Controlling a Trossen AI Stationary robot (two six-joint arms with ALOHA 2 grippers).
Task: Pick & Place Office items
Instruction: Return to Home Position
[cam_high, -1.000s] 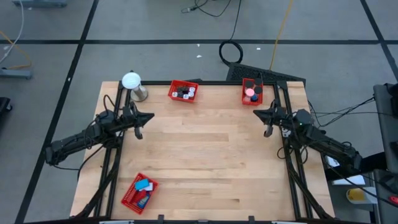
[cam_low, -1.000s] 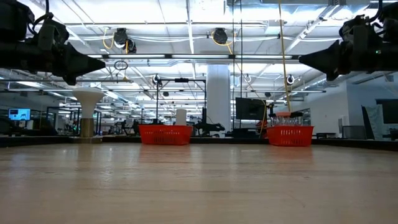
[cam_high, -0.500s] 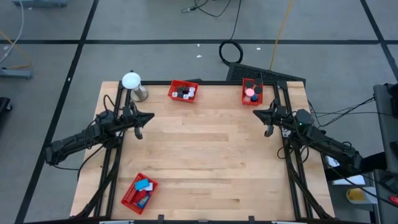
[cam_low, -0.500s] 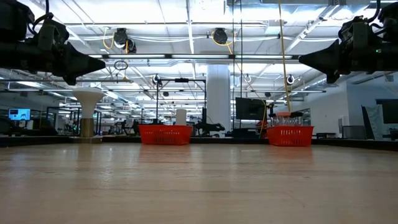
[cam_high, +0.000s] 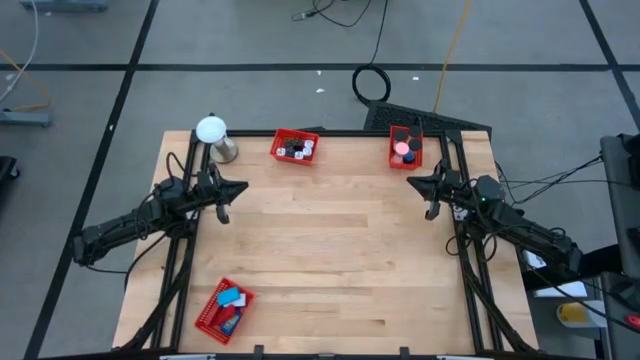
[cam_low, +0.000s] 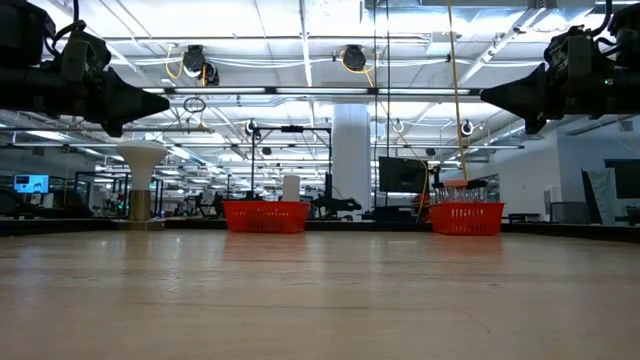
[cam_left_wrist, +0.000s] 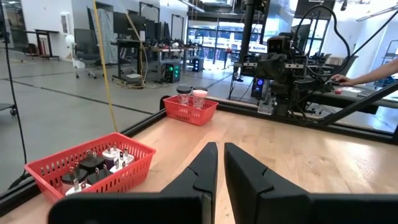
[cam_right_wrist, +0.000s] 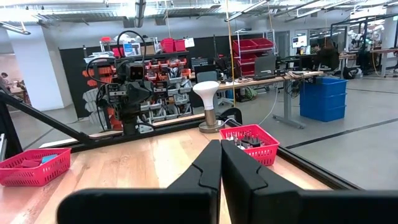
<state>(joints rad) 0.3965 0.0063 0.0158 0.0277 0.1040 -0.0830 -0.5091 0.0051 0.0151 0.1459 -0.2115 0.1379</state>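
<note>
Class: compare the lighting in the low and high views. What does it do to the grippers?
Low view: bright ceiling lights behind leave the left gripper and right gripper as dark silhouettes. High view: even light, no hard shadows on the table.

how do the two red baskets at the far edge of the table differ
The left basket holds black and white pieces; the right basket holds a pink piece. The left basket's long side runs along the far edge of the table; the right basket's runs across it. Both are red mesh.
</note>
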